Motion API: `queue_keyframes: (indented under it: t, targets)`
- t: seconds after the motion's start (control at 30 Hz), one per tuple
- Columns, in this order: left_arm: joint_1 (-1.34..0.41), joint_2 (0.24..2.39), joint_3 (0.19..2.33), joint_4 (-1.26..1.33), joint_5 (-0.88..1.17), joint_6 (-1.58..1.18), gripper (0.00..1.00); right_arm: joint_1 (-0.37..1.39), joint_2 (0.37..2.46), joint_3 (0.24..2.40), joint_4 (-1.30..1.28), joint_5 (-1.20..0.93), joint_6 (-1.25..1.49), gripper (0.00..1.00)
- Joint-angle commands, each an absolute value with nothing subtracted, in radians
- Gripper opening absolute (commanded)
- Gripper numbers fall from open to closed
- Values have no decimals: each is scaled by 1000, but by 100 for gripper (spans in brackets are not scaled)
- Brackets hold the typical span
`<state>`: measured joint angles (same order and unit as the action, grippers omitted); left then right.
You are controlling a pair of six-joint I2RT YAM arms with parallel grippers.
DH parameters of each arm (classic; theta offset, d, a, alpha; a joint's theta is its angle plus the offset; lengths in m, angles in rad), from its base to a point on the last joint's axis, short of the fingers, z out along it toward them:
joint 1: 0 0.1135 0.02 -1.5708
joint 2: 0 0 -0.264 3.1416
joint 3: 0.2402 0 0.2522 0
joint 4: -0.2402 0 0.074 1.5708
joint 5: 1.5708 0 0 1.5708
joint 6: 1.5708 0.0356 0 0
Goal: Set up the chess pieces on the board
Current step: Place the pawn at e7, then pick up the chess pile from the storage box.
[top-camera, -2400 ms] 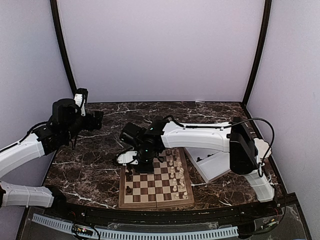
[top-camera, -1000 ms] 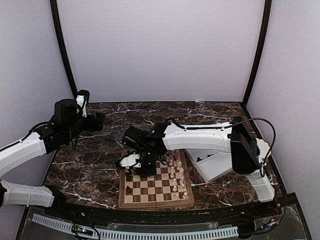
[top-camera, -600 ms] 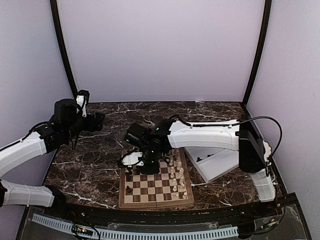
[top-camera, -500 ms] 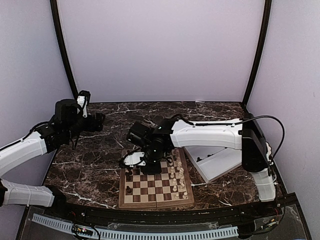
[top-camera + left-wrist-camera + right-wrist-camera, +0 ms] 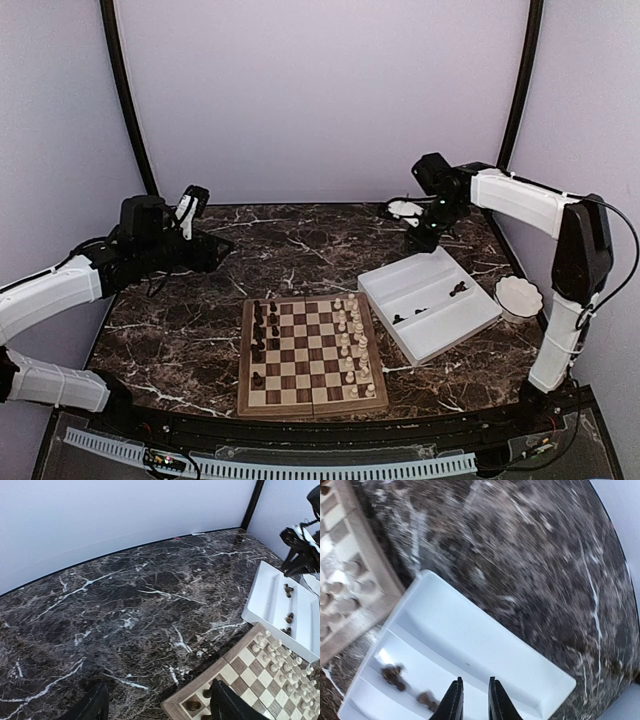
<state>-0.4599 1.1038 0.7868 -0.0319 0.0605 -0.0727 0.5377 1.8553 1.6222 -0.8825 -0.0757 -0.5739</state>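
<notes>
Now | right gripper (image 5: 474, 700) nearly closed over tray (image 5: 485, 640) | dark chess pieces (image 5: 395, 675) inside

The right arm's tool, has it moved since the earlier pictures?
Yes. The right tool left the square wooden chessboard and now hangs over the white rectangular divided tray.

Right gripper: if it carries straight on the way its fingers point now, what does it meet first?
Probably the white tray: the right gripper points down at its floor, near the dark pieces. Nothing shows between its nearly closed fingers; height above the tray is unclear.
</notes>
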Motion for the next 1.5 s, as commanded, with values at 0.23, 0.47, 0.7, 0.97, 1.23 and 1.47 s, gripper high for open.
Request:
queue_keyframes:
  t: [0.23, 0.47, 0.7, 0.97, 1.23, 1.47]
  targets:
    - [-455, 1132, 822, -6, 274, -46, 71, 497, 1819, 1382, -895, -137, -770, 34]
    - [-455, 1126, 810, -3, 268, -51, 71, 568, 1944, 1436, -921, -173, -757, 36]
    - [-456, 1141, 819, -9, 279, -48, 71, 601, 1999, 1434, -948, -174, -774, 37]
    - [-456, 1148, 824, -16, 282, -48, 72, 624, 2025, 1413, -908, -128, -745, 30]
    - [-456, 1149, 825, -15, 280, -47, 72, 581, 1974, 1438, -826, -52, -686, 16]
    - [-456, 1149, 825, -14, 284, -45, 71, 542, 1958, 1485, -851, -104, -659, 13]
